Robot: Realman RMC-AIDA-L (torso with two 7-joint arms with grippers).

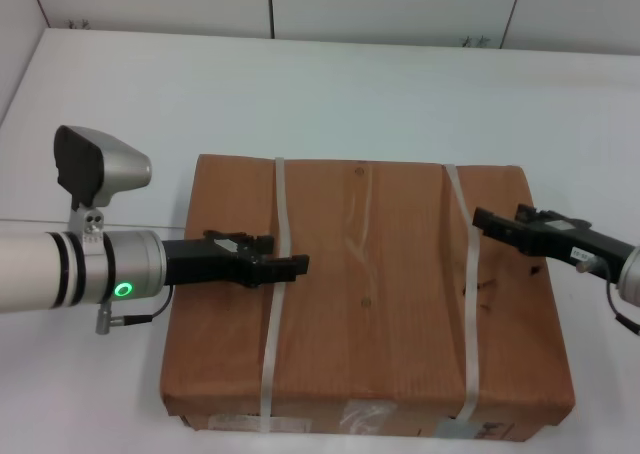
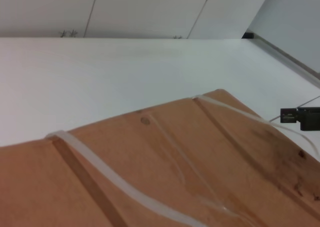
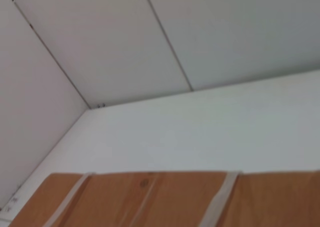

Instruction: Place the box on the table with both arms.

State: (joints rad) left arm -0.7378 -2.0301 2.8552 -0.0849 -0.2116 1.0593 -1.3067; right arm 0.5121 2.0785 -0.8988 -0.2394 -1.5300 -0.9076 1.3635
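Note:
The box (image 1: 370, 304) is a large flat brown cardboard one with two whitish straps, left (image 1: 272, 314) and right (image 1: 468, 314), and clear tape along its middle seam. It lies over the white table (image 1: 330, 94). It rests on the table. My left gripper (image 1: 295, 266) reaches in from the left over the box top and crosses the left strap. My right gripper (image 1: 482, 220) reaches in from the right, its tip just beside the right strap. The left wrist view shows the box top (image 2: 200, 177) and the right gripper (image 2: 290, 116) far off. The right wrist view shows the box top (image 3: 175, 197).
White wall panels (image 1: 300, 4) rise behind the table's far edge. Bare tabletop lies beyond the box (image 2: 100, 77) and to its left. The silver left arm with a green ring light (image 1: 123, 290) carries a grey camera housing (image 1: 95, 164).

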